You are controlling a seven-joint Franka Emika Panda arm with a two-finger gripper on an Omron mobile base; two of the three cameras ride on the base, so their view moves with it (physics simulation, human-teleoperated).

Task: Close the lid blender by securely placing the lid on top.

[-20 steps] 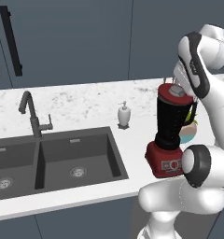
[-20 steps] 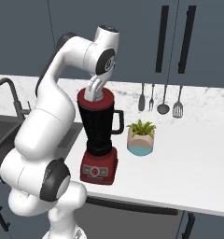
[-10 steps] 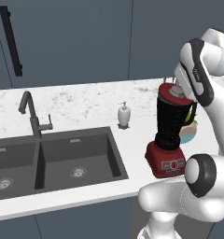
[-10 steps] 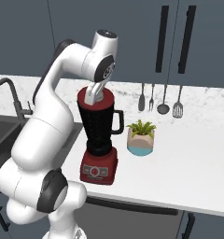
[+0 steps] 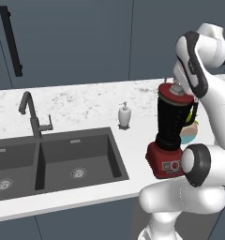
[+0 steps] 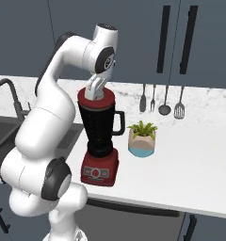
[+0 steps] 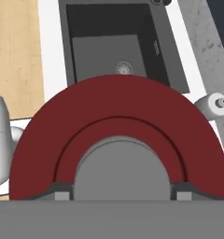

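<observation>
My pincer (image 6: 96, 92) sits straight above the lid (image 7: 118, 140), its fingertips flanking the grey knob (image 7: 122, 170) and seemingly clamped on it. The lid rests on the jar rim of the blender (image 6: 100, 141), which stands on the white surface (image 6: 190, 169) beside the sink (image 5: 63, 159).

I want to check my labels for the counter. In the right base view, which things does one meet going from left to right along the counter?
Faucet → blender → potted plant → hanging utensils on the wall behind.
</observation>
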